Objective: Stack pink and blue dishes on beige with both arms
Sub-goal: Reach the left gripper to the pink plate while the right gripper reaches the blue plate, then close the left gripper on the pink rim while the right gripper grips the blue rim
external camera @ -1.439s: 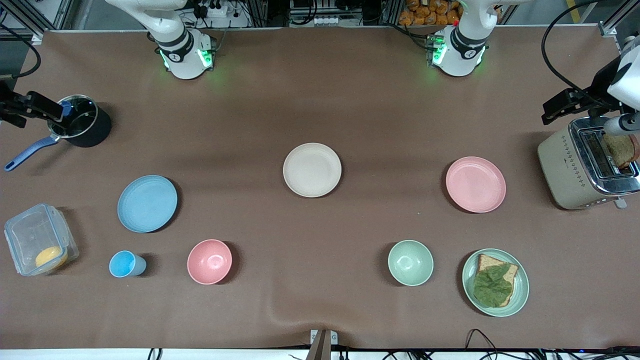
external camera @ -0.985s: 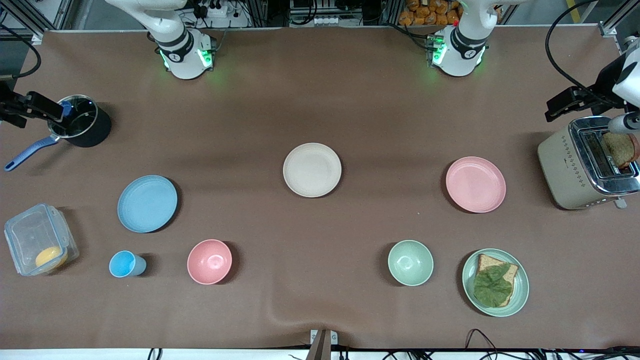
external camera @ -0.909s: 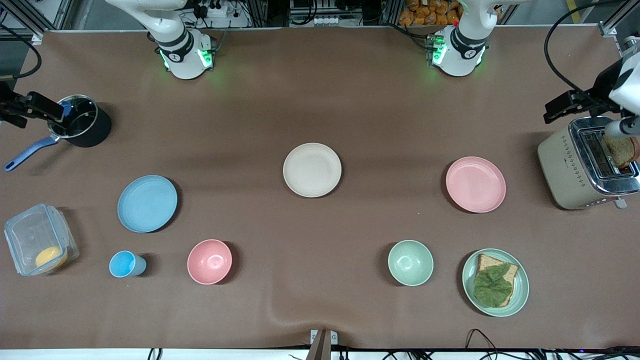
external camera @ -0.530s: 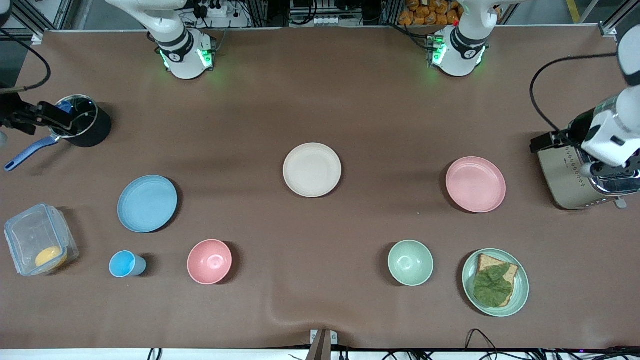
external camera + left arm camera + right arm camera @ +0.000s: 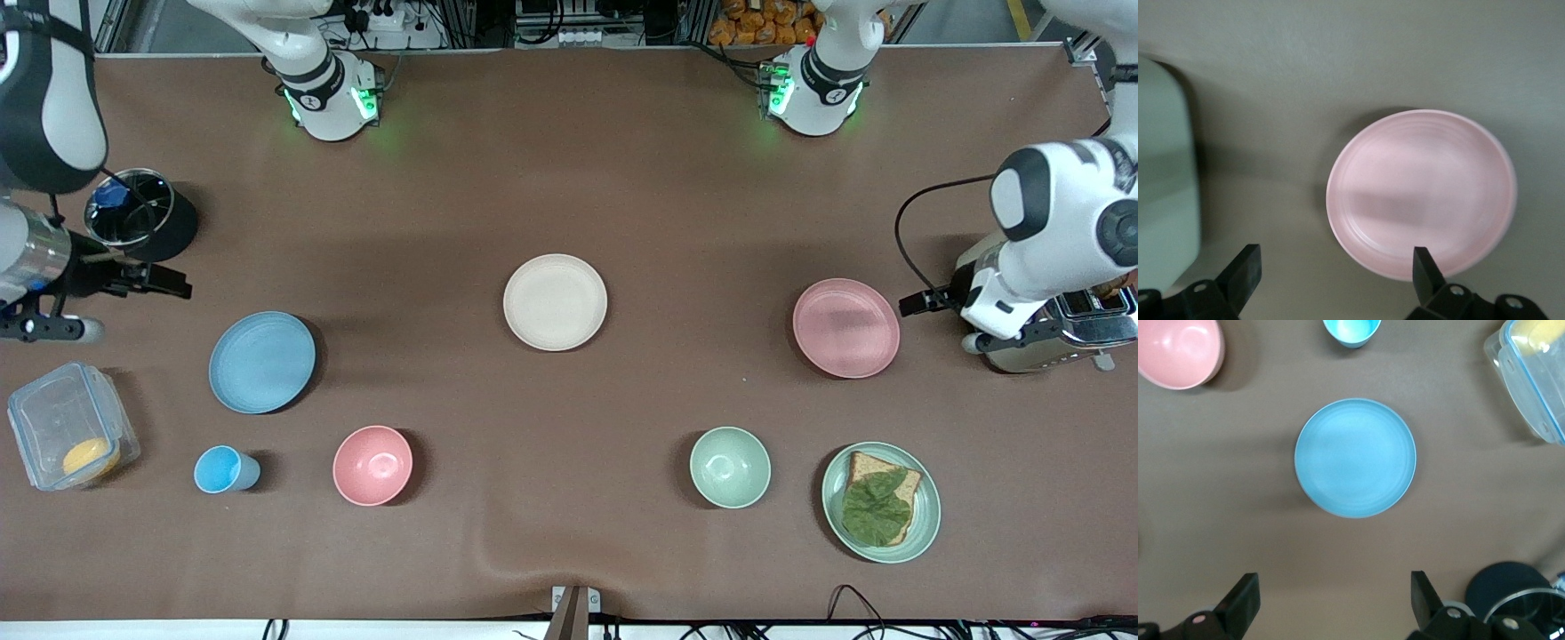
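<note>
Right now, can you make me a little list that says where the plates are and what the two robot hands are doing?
beige plate: middle of the table, nothing on it
pink plate: flat on the table toward the left arm's end, bare
blue plate: flat on the table toward the right arm's end, bare
left gripper: open, up in the air beside the pink plate
right gripper: open, up in the air beside the blue plate
stacking: not yet begun

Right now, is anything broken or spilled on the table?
No, nothing stands out. The blue plate, beige plate and pink plate lie flat and whole on the table. The left gripper and right gripper are open and empty.
</note>
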Available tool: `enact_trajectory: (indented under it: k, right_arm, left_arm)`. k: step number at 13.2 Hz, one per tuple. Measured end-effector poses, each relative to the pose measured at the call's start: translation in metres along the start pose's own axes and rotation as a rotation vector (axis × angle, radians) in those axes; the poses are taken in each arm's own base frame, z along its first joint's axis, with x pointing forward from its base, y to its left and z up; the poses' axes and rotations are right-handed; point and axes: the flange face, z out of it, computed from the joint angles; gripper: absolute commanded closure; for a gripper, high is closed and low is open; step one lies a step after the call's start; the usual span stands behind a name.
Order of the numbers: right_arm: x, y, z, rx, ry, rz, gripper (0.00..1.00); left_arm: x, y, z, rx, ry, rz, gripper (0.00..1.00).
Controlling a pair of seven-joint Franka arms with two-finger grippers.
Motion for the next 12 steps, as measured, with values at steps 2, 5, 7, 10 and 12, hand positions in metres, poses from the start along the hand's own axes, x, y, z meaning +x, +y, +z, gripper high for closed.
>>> enact_trajectory:
  k: [2,5,7,10,12]
  right_arm:
    - [0.02,0.017,0.037,0.001,-0.011,0.001,0.0]
    - [0.043,0.048,0.095,0.006,-0.029,0.03,0.0]
    - [0.054,0.059,0.128,0.007,-0.036,0.04,0.0]
    - [0.065,0.076,0.171,0.009,-0.042,0.064,0.0]
    - [0.07,0.09,0.2,0.011,-0.05,0.085,0.0]
  left_arm:
    - [0.009,-0.014,0.039,-0.007,-0.025,0.0,0.0]
    - [0.012,-0.02,0.069,-0.012,-0.051,-0.008,0.0]
    - [0.012,-0.018,0.078,-0.013,-0.063,-0.004,0.1]
    - [0.014,-0.017,0.095,-0.015,-0.068,-0.003,0.22]
    - [0.014,-0.017,0.103,-0.016,-0.077,-0.003,0.31]
